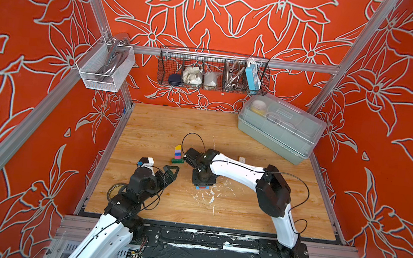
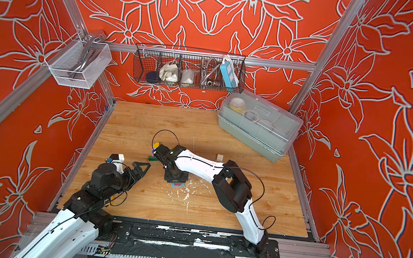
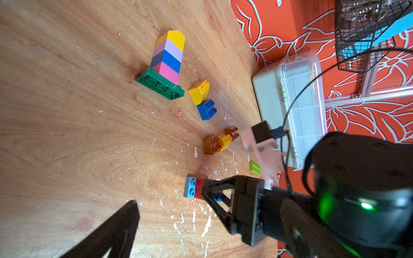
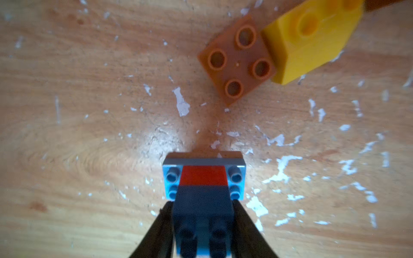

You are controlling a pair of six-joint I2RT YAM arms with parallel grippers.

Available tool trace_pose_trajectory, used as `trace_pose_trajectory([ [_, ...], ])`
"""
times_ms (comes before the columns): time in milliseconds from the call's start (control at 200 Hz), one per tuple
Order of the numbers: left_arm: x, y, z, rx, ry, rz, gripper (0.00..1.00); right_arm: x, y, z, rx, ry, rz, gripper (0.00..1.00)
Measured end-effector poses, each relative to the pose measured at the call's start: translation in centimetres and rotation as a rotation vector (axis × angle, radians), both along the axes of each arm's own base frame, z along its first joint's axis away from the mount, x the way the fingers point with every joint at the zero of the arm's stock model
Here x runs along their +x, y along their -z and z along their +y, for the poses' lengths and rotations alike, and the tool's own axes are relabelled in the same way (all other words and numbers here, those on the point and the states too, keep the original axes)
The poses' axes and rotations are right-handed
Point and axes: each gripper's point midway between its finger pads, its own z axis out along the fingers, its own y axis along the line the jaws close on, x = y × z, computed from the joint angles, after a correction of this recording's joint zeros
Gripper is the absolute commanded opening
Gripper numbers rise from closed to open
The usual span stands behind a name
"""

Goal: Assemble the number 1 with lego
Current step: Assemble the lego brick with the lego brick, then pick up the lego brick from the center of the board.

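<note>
Lego stack [image 3: 194,187] at the middle of the bench [image 1: 256,214], right gripper [image 4: 202,203] astride its top blue brick [image 4: 201,216]
Jaws flank that brick closely; pinching or just clear, I cannot tell. Beneath it sit a red brick [image 4: 203,176] and a light blue plate [image 4: 171,178]. Best lift straight up, lest the stack tip. Left gripper [image 1: 171,174] hovers near-left, jaws spread.

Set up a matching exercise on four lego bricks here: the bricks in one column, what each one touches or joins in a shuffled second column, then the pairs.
Bricks
1. dark green flat plastic brick
2. light blue flat plastic brick
3. lime flat plastic brick
4. brown square plastic brick

States
A. lies apart, touching no other brick
B. joined to a red brick
C. foot of the pink, blue, lilac, yellow column
D. touches a yellow sloped brick

Pairs: 1-C, 2-B, 3-A, 4-D
</note>
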Motion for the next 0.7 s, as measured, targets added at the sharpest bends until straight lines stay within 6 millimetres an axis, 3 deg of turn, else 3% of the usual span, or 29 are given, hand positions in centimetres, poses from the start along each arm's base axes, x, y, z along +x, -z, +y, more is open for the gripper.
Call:
trace_pose_trajectory([
  [120,0.0,0.2,-0.2,-0.001,0.016,0.012,0.99,0.3,-0.4,0.6,0.023,0.009,-0.03,0.58],
  [365,-0.1,1.1,-0.8,0.005,0.05,0.049,0.99,0.4,-1.4,-0.3,0.001,0.009,-0.049,0.61],
  [535,0.0,0.9,-0.9,-0.002,0.057,0.04,0.99,0.8,-5.6,-0.5,0.066,-0.002,-0.106,0.66],
  [701,0.1,1.0,-1.1,-0.004,0.062,0.044,0.99,2.2,-9.7,-1.1,0.131,-0.046,-0.181,0.64],
])
